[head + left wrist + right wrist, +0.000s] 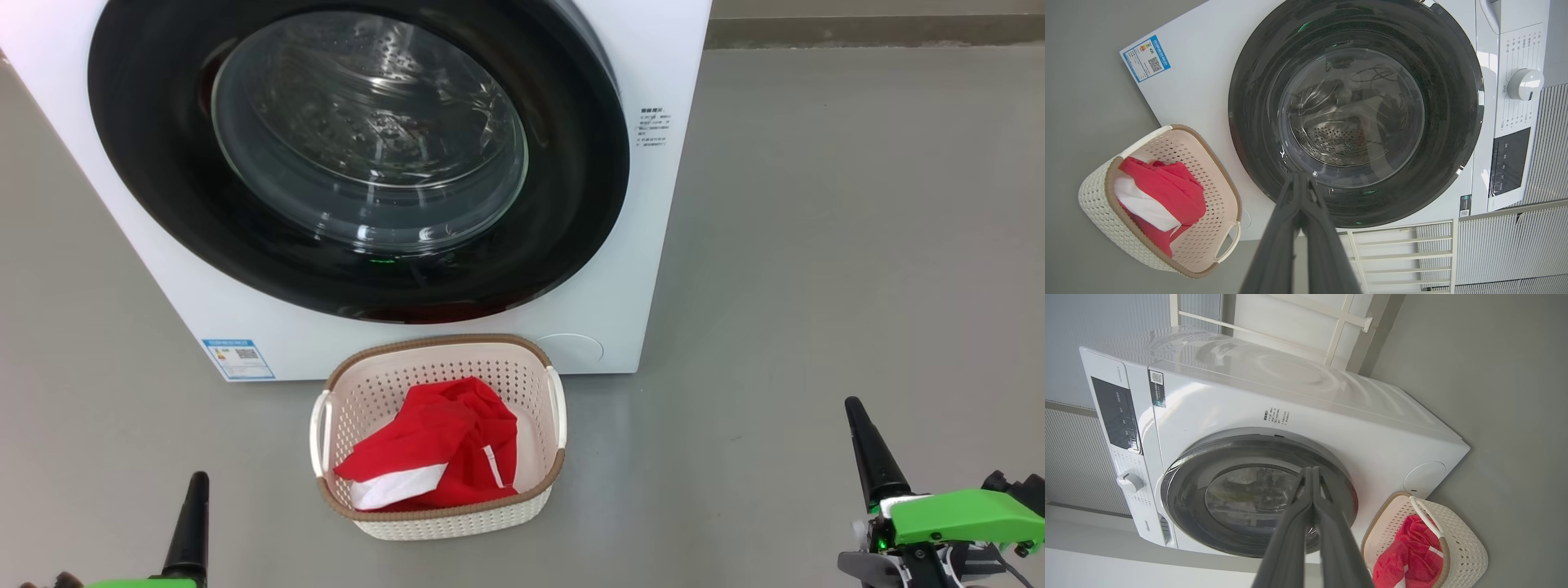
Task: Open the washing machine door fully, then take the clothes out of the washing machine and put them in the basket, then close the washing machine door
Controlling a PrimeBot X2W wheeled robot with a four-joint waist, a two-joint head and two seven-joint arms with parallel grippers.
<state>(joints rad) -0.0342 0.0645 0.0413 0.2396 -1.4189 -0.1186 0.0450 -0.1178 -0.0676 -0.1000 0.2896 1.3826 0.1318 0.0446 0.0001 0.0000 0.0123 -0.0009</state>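
Note:
The white washing machine [653, 245] stands ahead with its round black door [571, 188] lying flat against the front, glass bowl in the middle. On the floor before it sits the cream basket [441, 523] holding the red and white clothes [449, 449]. My left gripper [196, 482] is shut and empty at the lower left, well left of the basket. My right gripper [853, 407] is shut and empty at the lower right, apart from everything. In the left wrist view the shut gripper [1300, 176] points at the door [1453, 102]; the basket [1094, 200] lies to the left.
Bare grey floor [857, 245] spreads to the right of the machine and around the basket. A blue label sticker [238, 359] marks the machine's lower left corner. A white frame [1396, 253] and a ribbed wall panel [1515, 245] stand beside the machine.

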